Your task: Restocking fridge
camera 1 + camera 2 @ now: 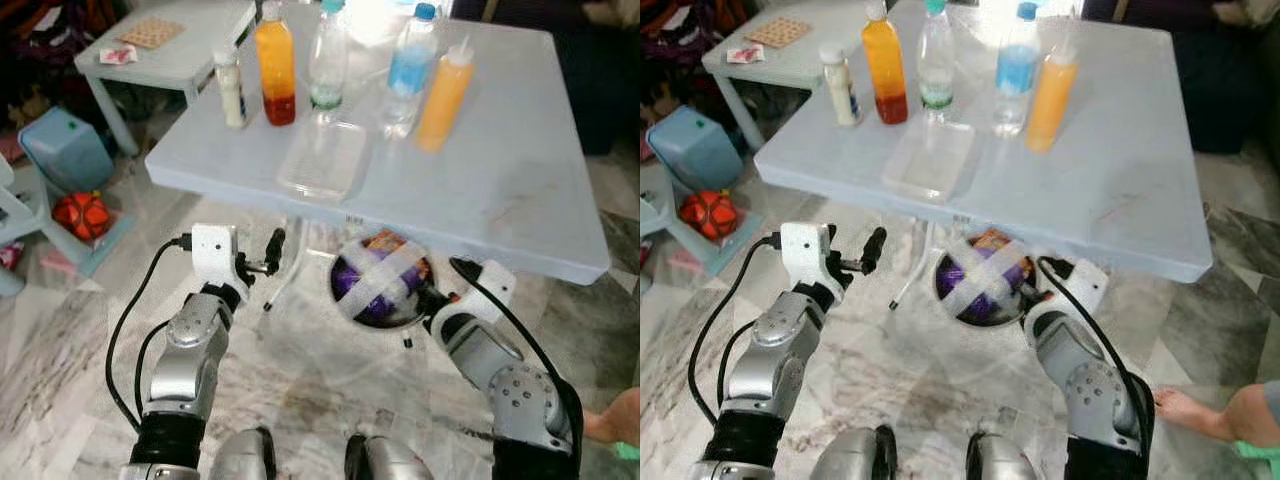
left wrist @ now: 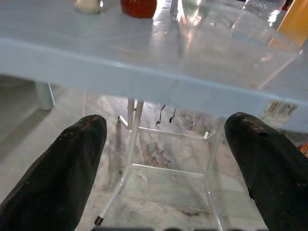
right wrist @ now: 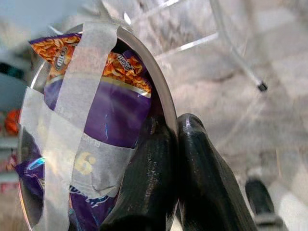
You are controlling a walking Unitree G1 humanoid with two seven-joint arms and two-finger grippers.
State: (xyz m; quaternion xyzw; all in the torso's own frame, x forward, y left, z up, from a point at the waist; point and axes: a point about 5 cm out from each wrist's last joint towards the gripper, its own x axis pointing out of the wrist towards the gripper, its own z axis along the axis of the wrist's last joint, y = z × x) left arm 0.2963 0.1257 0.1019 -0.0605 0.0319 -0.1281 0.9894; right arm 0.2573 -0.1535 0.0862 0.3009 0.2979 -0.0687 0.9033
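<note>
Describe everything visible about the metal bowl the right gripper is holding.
The bowl is round, shiny metal with a thin rim. It holds a purple and orange snack packet, strapped in by two strips of pale tape crossed over the opening. It is tilted so its opening faces the head camera, held below the near edge of the table, above the floor. The right gripper pinches its rim, fingers shut.

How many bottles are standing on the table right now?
5, in a row at the far side: small white bottle, orange-red juice bottle, clear green-label bottle, blue-label water bottle, orange squeeze bottle. None looks hidden.
</note>
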